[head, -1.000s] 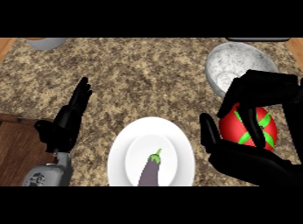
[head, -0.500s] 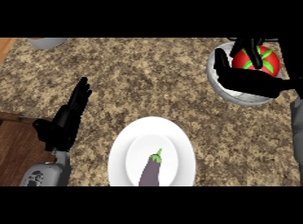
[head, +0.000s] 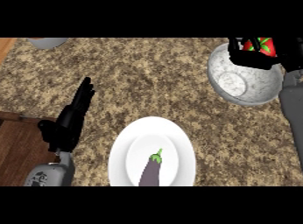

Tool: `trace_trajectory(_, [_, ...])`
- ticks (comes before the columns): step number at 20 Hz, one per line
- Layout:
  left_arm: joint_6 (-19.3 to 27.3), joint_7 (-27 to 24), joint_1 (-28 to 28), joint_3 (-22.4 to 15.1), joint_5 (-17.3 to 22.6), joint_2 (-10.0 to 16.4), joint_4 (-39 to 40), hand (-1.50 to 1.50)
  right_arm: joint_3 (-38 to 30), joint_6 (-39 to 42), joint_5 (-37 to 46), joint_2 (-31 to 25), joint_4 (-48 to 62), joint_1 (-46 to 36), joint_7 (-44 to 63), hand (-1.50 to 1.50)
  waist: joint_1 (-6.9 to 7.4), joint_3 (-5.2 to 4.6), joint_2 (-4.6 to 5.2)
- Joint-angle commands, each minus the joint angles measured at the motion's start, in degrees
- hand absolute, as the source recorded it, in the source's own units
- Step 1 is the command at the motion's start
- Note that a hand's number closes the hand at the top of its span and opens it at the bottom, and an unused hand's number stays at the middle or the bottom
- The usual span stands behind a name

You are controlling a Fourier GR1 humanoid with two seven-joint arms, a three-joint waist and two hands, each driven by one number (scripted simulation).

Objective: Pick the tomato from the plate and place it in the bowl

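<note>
A red tomato (head: 258, 46) with a green top is held in my right hand (head: 280, 54), whose fingers curl round it over the far rim of the grey speckled bowl (head: 241, 85) at the upper right. Most of the tomato is hidden by the hand. The white plate (head: 131, 151) sits at the bottom centre and holds a purple eggplant (head: 151, 172). My left hand (head: 70, 120) rests open at the left, fingers straight and pointing up, beside the plate.
A brown wooden board (head: 8, 151) lies at the lower left under my left forearm. A grey round object (head: 47, 41) shows at the top left edge. The granite counter (head: 154, 83) spreads between plate and bowl.
My right hand has carried the tomato from beside the plate up and away to the bowl, now reaching its far rim. The left hand has stayed still.
</note>
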Motion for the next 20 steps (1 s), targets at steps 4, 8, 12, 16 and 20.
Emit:
trace_trajectory(4, [0.2,-0.2,-4.0,1.5,0.1,-0.1,3.4,0.0,-2.5,-7.9,3.9,-1.3,19.9,-2.8,-12.3,1.5,-0.13,0.0,0.05])
trace_trajectory(8, [-1.0,-1.9,-1.5,1.1,0.3,0.3,3.0,0.0,-4.4,-12.8,5.4,-2.5,33.3,-4.7,-19.5,1.5,0.53,0.01,0.28])
trace_trajectory(12, [-0.1,2.4,-3.5,0.8,0.0,0.1,-0.7,0.0,-7.0,-8.5,0.8,0.0,41.0,-6.5,-19.4,1.5,0.78,0.05,0.25])
trace_trajectory(16, [0.9,0.0,-3.3,0.3,-1.0,-1.3,3.2,0.0,-8.4,-0.7,-2.6,-1.6,47.7,-9.8,-26.0,-1.5,0.72,0.04,0.42])
trace_trajectory(20, [-2.7,-0.9,0.8,2.0,1.6,1.7,0.5,0.0,-11.7,0.1,-6.5,-2.5,48.7,-8.8,-33.5,-1.5,0.28,0.02,0.01])
